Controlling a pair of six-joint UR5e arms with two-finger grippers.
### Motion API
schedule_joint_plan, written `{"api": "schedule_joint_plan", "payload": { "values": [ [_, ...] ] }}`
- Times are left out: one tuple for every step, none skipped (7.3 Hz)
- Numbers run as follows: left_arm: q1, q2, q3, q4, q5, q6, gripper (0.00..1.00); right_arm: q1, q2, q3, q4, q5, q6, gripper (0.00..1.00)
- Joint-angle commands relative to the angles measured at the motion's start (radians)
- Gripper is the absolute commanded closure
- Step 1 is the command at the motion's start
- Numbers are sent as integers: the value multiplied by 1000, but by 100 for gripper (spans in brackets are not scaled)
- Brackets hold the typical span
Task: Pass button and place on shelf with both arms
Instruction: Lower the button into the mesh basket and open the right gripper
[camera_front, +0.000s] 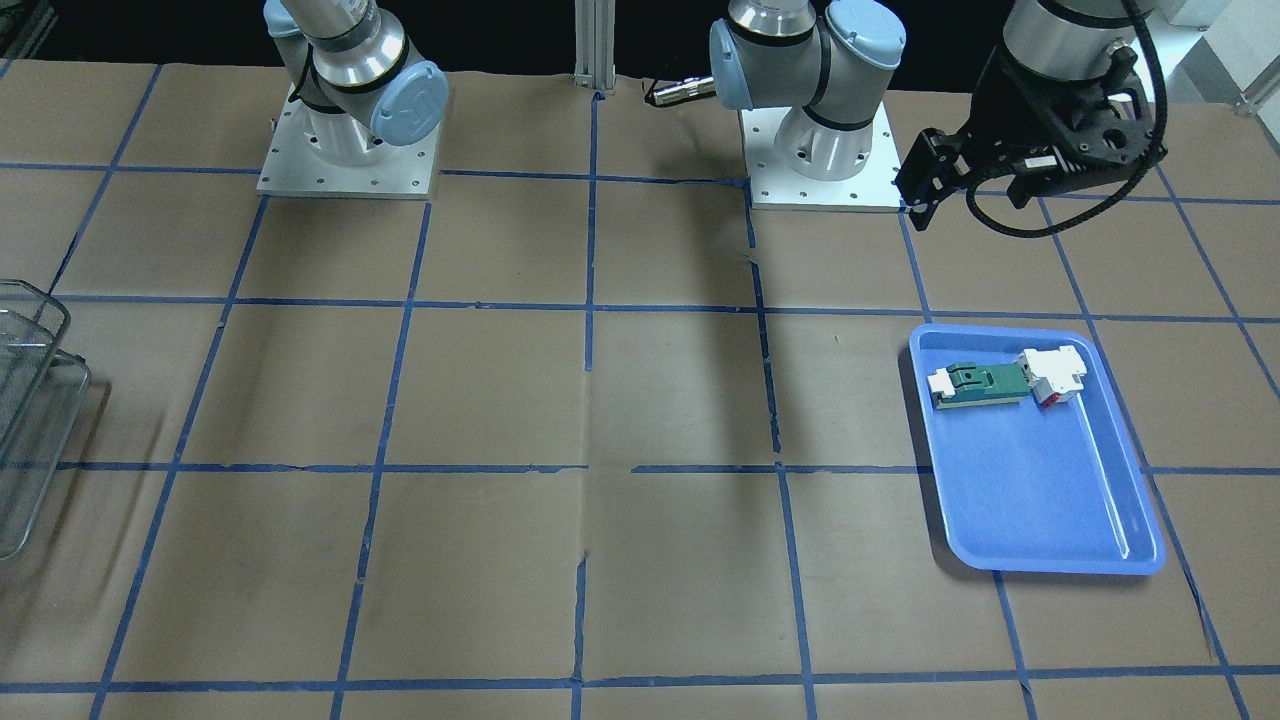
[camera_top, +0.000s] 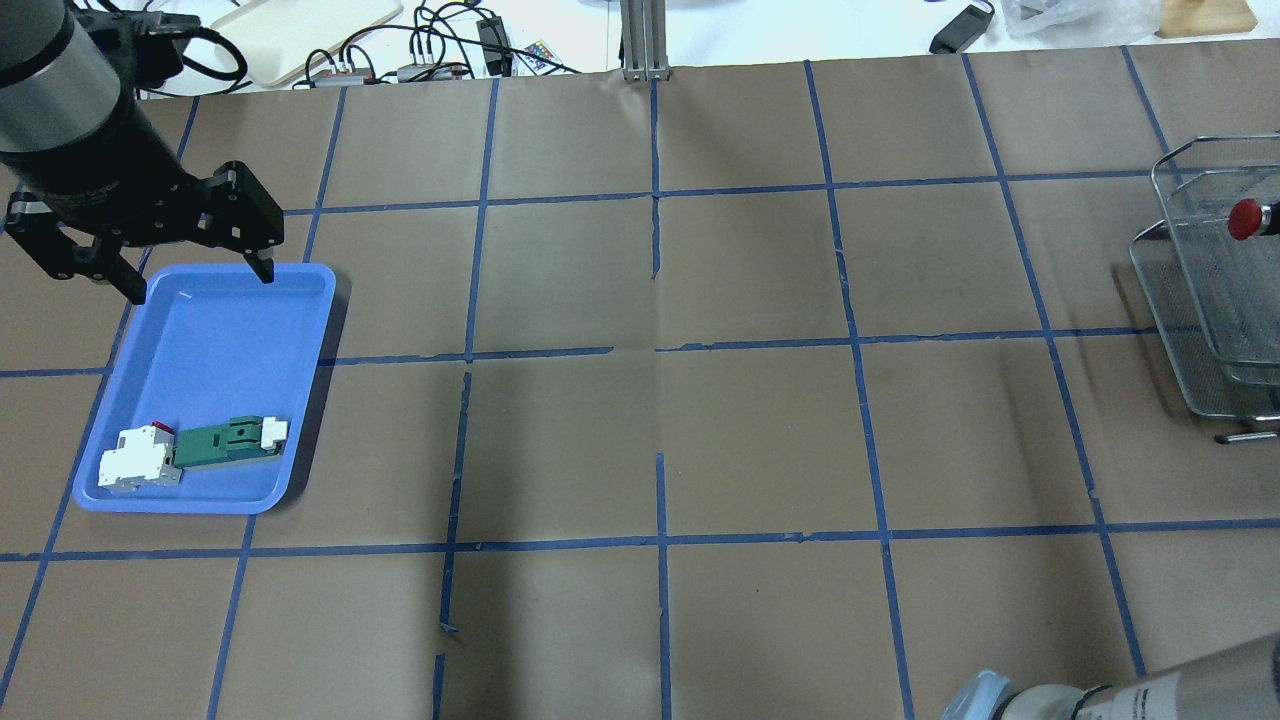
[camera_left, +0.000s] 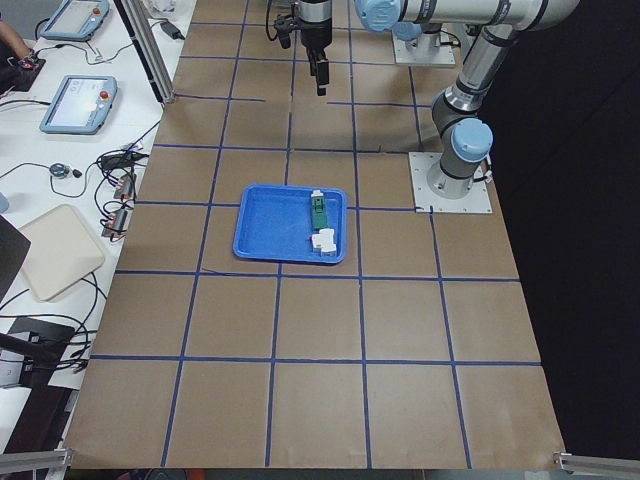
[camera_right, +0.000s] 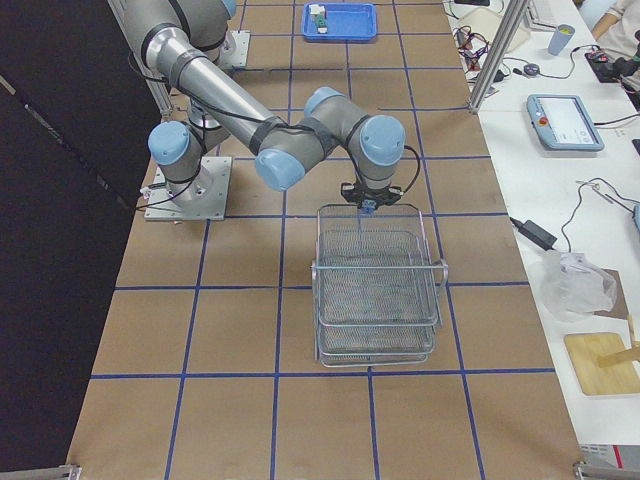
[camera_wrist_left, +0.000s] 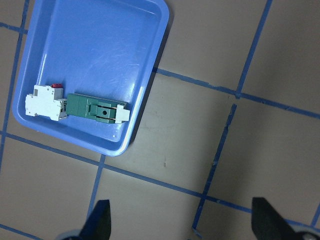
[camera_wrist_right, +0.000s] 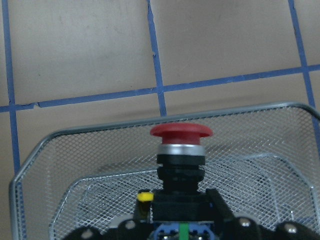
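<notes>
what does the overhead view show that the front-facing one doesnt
Only the overhead view: the button, red cap showing, over the shelf at the right edge. Only the front-facing view: both arms' base plates. Both: the blue tray holding the green-and-white part and the white block, the open left claw, and part of the shelf.

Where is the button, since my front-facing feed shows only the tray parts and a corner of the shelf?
Observer: The right wrist view shows it: the right gripper is clamped on the button.
Operator: Is it over the rack?
Observer: Yes. The exterior right view puts that gripper above the top tier of the shelf, button not yet released.
Operator: And the left gripper?
Observer: The left gripper is open, with nothing between its fingers in its wrist view.
</notes>
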Motion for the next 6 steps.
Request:
{"api": "schedule_joint_plan", "payload": {
  "values": [
    [-3, 9, -47, 2, -2, 34, 0, -11, 31, 6, -43, -2, -4, 91],
    [-6, 8, -57, -3, -37, 39, 0, -13, 55, 3, -77, -3, -4, 87],
    [-6, 7, -63, 0, -71, 54, 0, -19, 65, 6, -85, -8, -7, 65],
    [-9, 16, -61, -1, -101, 74, 0, -23, 60, 5, -79, -6, -1, 1],
    [-10, 32, -61, -4, -108, 74, 0, -25, 59, 5, -74, -6, 1, 0],
    [-29, 39, -61, -7, -108, 74, 0, -25, 49, -1, -68, -12, 4, 0]
  ]
}}
